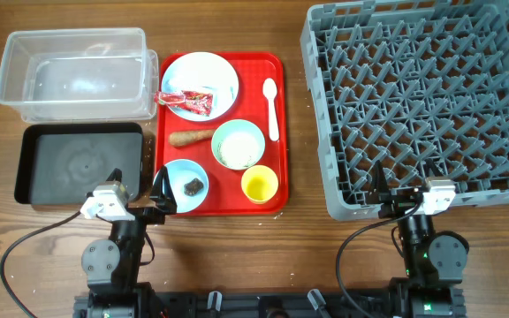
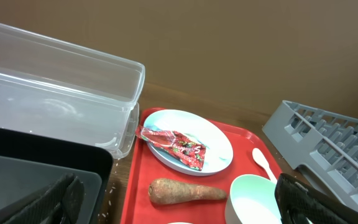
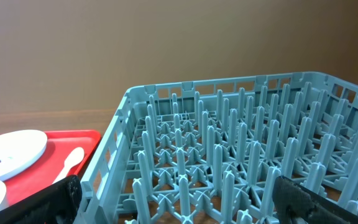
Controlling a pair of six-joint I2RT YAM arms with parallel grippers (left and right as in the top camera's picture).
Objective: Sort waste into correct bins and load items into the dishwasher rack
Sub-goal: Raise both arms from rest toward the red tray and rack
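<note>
On the red tray (image 1: 250, 66) a pale blue plate (image 1: 206, 75) holds the red wrapper (image 1: 186, 101). Below lie the carrot piece (image 1: 191, 137), a greenish-white bowl (image 1: 238, 144) with white rice, a small blue bowl (image 1: 186, 185) with a dark chunk, a yellow cup (image 1: 260, 185) and a white spoon (image 1: 271, 106). No tissue shows. The clear tub (image 1: 73, 75) and black tub (image 1: 78, 163) sit left. The grey rack (image 1: 321, 132) sits right. My left gripper (image 1: 162, 196) (image 2: 179, 190) is open and empty at the tray's near-left corner. My right gripper (image 1: 385, 190) (image 3: 176, 199) is open and empty at the rack's near edge.
Loose rice grains lie on the wood between the black tub (image 2: 36, 162) and the tray. The clear tub's wall (image 2: 55, 93) rises behind the black tub. Bare wooden table lies in front of the tray and rack, where the arm bases stand.
</note>
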